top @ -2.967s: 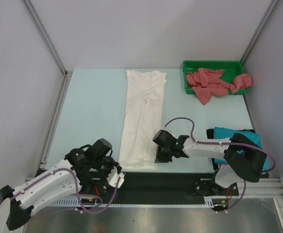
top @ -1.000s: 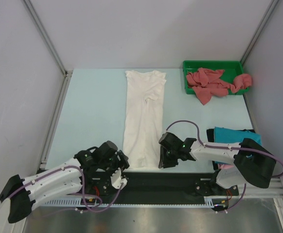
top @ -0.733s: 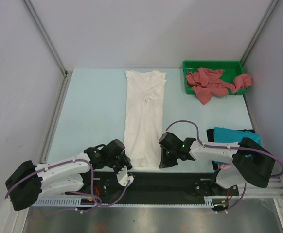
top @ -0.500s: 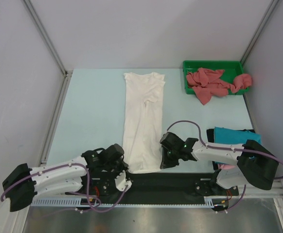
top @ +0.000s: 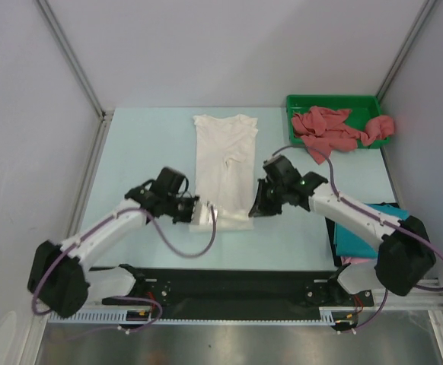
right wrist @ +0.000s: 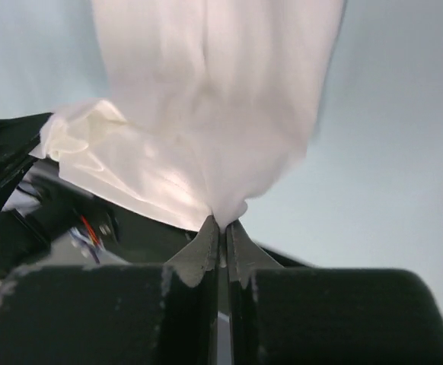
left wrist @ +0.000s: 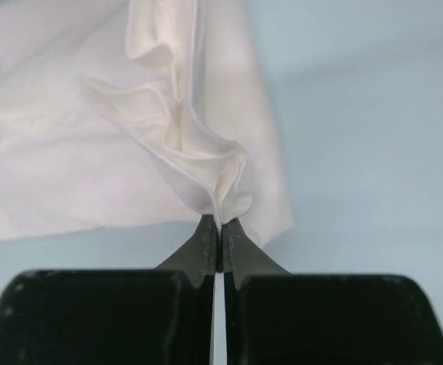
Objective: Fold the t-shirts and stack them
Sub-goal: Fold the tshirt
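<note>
A white t-shirt (top: 223, 152) lies lengthwise in the middle of the table, collar at the far end. Its near hem is lifted off the table and held at both corners. My left gripper (top: 199, 214) is shut on the left hem corner, and the left wrist view shows bunched white cloth (left wrist: 177, 144) pinched at the jaw tips (left wrist: 219, 225). My right gripper (top: 255, 208) is shut on the right hem corner; the white cloth (right wrist: 206, 91) hangs from its tips (right wrist: 221, 225). Several dusty red t-shirts (top: 329, 130) lie crumpled in the tray. A teal t-shirt (top: 368, 236) lies folded at the right.
The green tray (top: 333, 98) stands at the back right corner, a red shirt hanging over its right end. The teal shirt's stack sits beside the right arm's base. A black rail (top: 229, 280) runs along the near edge. Metal frame posts bound both sides.
Both grippers closed on the white shirt's near hem corners, lifted them, and carried them away from the near edge toward the collar. The shirt now looks shorter on the table.
</note>
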Motion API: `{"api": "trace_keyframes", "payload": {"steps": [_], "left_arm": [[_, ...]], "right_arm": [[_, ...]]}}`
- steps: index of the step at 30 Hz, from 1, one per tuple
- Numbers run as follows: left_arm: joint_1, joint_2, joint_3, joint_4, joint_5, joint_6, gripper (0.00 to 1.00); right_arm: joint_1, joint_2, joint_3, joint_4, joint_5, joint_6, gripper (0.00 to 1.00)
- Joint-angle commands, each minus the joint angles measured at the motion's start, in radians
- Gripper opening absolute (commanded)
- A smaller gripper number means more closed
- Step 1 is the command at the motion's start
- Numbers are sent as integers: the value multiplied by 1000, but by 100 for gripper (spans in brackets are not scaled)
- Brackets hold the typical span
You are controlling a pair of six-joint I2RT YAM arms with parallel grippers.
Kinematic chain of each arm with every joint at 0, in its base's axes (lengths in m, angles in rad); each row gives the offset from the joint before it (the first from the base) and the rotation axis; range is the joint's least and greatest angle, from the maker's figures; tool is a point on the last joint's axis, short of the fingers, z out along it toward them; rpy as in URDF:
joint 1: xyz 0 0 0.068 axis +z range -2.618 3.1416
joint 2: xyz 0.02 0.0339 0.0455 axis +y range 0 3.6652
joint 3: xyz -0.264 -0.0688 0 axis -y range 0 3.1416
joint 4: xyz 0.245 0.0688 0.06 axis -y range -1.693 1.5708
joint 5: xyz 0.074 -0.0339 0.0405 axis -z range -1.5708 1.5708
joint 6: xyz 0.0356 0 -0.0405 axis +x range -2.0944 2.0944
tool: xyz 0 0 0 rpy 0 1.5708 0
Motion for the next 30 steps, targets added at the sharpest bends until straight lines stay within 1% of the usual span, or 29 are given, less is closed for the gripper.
{"api": "trace_keyframes", "payload": {"steps": [1, 2, 3, 4, 5, 6, 7, 8, 10, 11, 13, 17, 19, 21, 23, 26, 28, 29, 30], "left_arm": [[152, 214, 254, -2, 124, -130, 0], [168, 253, 294, 0, 125, -136, 0], [185, 287, 328, 0, 112, -132, 0], [192, 366, 392, 4, 101, -136, 0], [200, 405, 428, 6, 90, -146, 0], [217, 454, 469, -8, 84, -149, 0], [226, 538, 564, -23, 84, -161, 0], [238, 587, 613, -63, 85, -166, 0], [264, 655, 728, -84, 79, -185, 0], [272, 707, 748, -68, 75, -193, 0], [281, 739, 779, -43, 56, -193, 0], [286, 807, 786, 0, 24, -199, 1], [288, 819, 781, 10, 18, -204, 0], [288, 841, 779, 56, 3, -216, 0], [288, 867, 799, 89, -25, -250, 1], [288, 916, 848, 87, -40, -288, 1], [291, 936, 865, 101, -48, -308, 8], [291, 940, 865, 115, -54, -319, 13], [292, 940, 867, 132, -79, -333, 20]], "right_arm": [[-121, 125, 166, -37, -23, -191, 0], [-175, 157, 200, -29, -18, -231, 0], [-206, 197, 270, -18, -21, -252, 0], [-229, 266, 306, 5, -29, -266, 0], [-267, 308, 341, 13, -30, -278, 0], [-280, 346, 423, 19, -37, -306, 0], [-292, 425, 462, 25, -41, -317, 0], [-301, 461, 503, 22, -46, -328, 0], [-327, 547, 592, 29, -66, -343, 0], [-335, 567, 612, 33, -75, -346, 0], [-353, 608, 668, 43, -93, -352, 0], [-372, 713, 743, 39, -136, -360, 0], [-376, 736, 766, 37, -127, -363, 0], [-384, 763, 795, 40, -129, -352, 0], [-392, 780, 815, 37, -121, -346, 0], [-396, 819, 849, 23, -121, -345, 0], [-398, 846, 875, 0, -104, -349, 14], [-402, 848, 881, -7, -93, -346, 23], [-416, 851, 881, -10, -78, -328, 38]]}}
